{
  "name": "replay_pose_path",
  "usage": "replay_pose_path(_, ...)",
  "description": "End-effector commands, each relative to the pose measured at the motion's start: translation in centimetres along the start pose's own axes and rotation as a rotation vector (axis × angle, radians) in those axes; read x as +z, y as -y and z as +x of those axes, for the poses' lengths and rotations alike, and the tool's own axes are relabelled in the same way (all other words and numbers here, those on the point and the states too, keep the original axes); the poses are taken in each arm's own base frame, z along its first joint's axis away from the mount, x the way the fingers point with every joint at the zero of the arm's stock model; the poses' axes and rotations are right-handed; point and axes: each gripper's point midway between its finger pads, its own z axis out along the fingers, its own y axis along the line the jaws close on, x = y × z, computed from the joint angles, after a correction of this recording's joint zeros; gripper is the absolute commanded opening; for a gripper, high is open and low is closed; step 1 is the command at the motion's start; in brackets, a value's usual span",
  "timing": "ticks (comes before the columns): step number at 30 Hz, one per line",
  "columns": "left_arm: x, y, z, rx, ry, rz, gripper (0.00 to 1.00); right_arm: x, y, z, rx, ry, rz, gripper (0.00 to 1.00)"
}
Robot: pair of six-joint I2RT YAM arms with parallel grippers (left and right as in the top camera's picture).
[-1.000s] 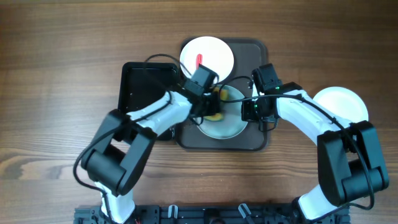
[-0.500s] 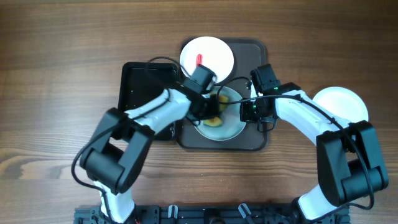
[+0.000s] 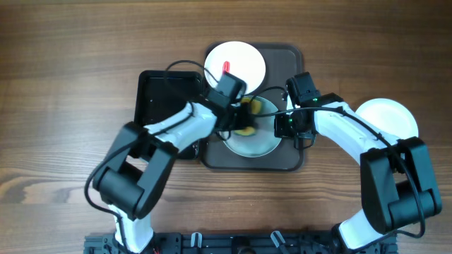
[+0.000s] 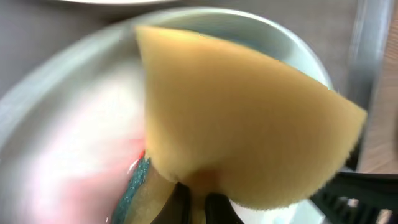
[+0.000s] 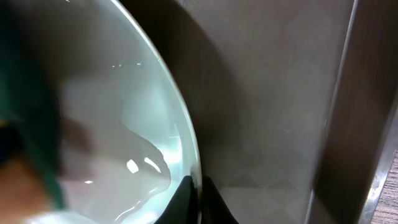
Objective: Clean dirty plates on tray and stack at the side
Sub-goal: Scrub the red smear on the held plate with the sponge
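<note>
Two arms, the left arm [image 3: 169, 128] and the right arm [image 3: 346, 127], reach from the near edge of the wooden counter [image 3: 70, 63] toward its middle. The dark tray [image 3: 281, 62] lies there, closer to the far edge than to the near one. A smaller black tub [image 3: 159, 99] stands just beside the tray's left side.

Three plates are in view. The white plate [image 3: 244, 60] lies in the far-left corner of the tray. The pale blue plate [image 3: 258, 144] lies on the near part of the tray, between the two grippers. The second white plate [image 3: 392, 113] lies off the tray on the bare counter, toward the right edge, and the right arm partly covers it.

The right gripper [image 5: 198, 198] is clamped on the right rim of the pale blue plate, with one finger on each side of the rim. The left gripper [image 4: 196, 205] is clenched on a yellow sponge [image 4: 249, 124] and holds it on the far part of the same plate. The sponge's green scouring layer [image 4: 134, 183] shows at its lower edge.

The white plate on the tray has a short red smear [image 3: 226, 68]. On the pale blue plate, a blurred pinkish trace [image 4: 118, 165] shows next to the sponge.
</note>
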Motion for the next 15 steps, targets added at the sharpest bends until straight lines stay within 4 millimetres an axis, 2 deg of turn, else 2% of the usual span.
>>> replay_pose_path(1,2.4,-0.1,3.2,-0.026,-0.071,-0.026,0.04,0.6,0.4,0.7,-0.013,-0.026,0.028,0.04)
replay_pose_path(4,2.3,-0.9,2.6,-0.021,-0.039,-0.067,0.04,0.6,0.5,0.7,-0.014,-0.026,0.028,0.04)
replay_pose_path(8,1.3,-5.4,0.5,0.006,0.045,-0.253,0.04,0.6,0.5,0.7,-0.014,-0.027,0.028,0.04)
replay_pose_path(10,0.4,-8.0,0.0,0.016,0.047,-0.341,0.04,0.6,0.5,0.8,-0.013,-0.029,0.029,0.04)
replay_pose_path(12,-0.2,-9.2,0.0,0.008,0.037,-0.382,0.04,0.6,0.5,0.7,-0.014,-0.029,0.029,0.04)
replay_pose_path(15,-1.0,-9.6,-0.4,-0.002,0.052,-0.396,0.04,0.6,0.5,0.8,-0.013,-0.029,0.029,0.04)
